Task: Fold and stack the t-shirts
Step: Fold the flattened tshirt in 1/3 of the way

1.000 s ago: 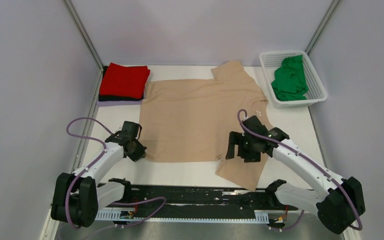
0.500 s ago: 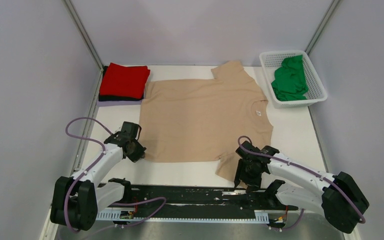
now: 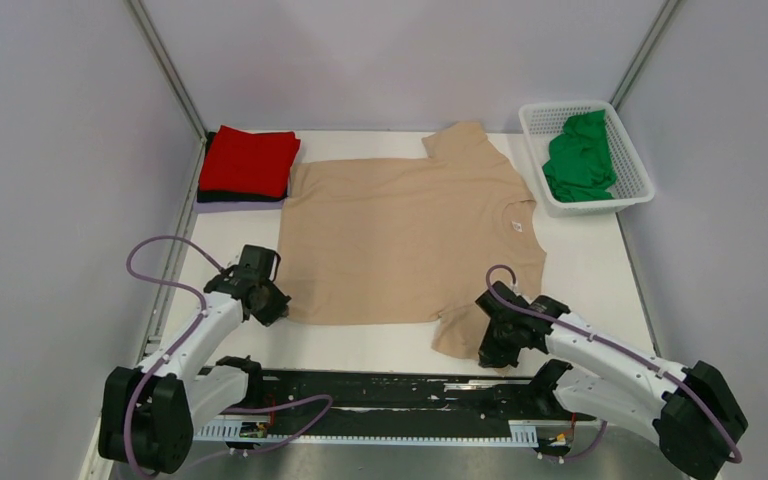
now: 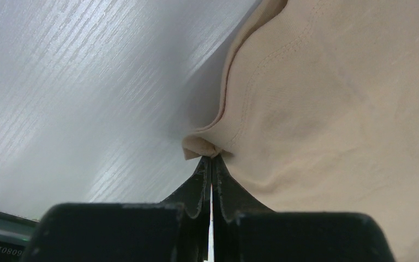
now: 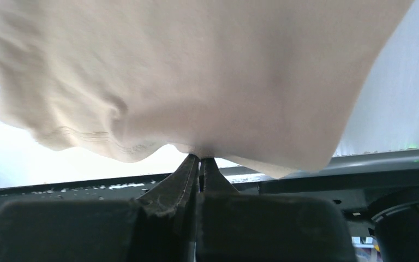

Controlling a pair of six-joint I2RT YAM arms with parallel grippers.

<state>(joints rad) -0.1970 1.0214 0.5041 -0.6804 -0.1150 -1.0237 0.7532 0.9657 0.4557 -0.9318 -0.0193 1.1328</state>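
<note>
Here, tan t-shirt (image 3: 400, 240) corner in clenched left claw (image 4: 211, 158), sleeve in clenched right claw (image 5: 199, 159).

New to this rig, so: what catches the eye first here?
A tan t-shirt lies spread flat in the middle, the left gripper and right gripper each shut on its near edge. A folded red t-shirt sits far left; a green t-shirt lies crumpled in the white basket far right.
</note>
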